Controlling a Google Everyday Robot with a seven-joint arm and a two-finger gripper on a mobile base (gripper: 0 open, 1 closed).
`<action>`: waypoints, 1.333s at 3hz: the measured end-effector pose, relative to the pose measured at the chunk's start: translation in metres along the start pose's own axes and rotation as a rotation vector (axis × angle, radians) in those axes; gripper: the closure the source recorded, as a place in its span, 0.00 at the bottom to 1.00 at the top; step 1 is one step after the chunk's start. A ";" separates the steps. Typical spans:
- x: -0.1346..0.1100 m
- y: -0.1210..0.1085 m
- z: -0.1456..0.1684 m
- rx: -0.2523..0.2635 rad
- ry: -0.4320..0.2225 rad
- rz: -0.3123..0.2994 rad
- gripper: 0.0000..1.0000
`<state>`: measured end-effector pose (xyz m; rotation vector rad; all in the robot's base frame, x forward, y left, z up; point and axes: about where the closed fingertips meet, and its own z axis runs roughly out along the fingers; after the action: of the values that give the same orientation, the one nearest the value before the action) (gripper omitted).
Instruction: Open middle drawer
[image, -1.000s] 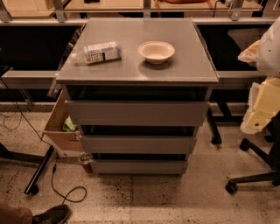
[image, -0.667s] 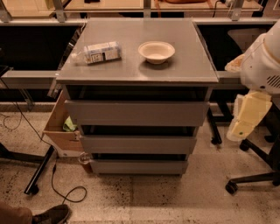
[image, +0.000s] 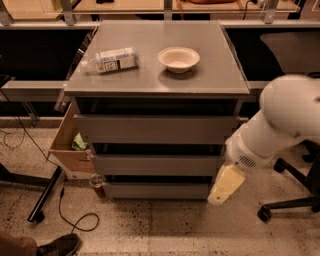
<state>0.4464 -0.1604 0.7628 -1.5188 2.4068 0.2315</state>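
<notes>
A grey cabinet (image: 155, 80) has three handleless grey drawer fronts stacked one above the other. The middle drawer (image: 155, 164) sits between the taller top front (image: 155, 129) and the short bottom front (image: 155, 190), and it looks closed. My gripper (image: 220, 192), cream-coloured on a white arm (image: 280, 120), hangs pointing down in front of the cabinet's lower right corner. It is just right of the middle and bottom fronts and is not touching the middle drawer.
A plastic bottle (image: 112, 60) lies on the cabinet top beside a small white bowl (image: 178, 58). A cardboard box (image: 67, 147) stands against the cabinet's left side. A cable (image: 70, 220) and a shoe (image: 57, 245) are on the floor at left. An office chair base (image: 290, 200) is at right.
My arm has swung in from the right edge, leftward and down, bringing the gripper close to the cabinet's lower right front. The drawers have not moved.
</notes>
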 end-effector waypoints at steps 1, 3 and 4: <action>0.017 0.011 0.097 -0.037 0.036 0.117 0.00; 0.012 0.001 0.106 0.006 -0.001 0.193 0.00; 0.008 -0.002 0.107 0.006 -0.033 0.197 0.00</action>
<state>0.4613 -0.1376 0.6585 -1.2644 2.5290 0.2873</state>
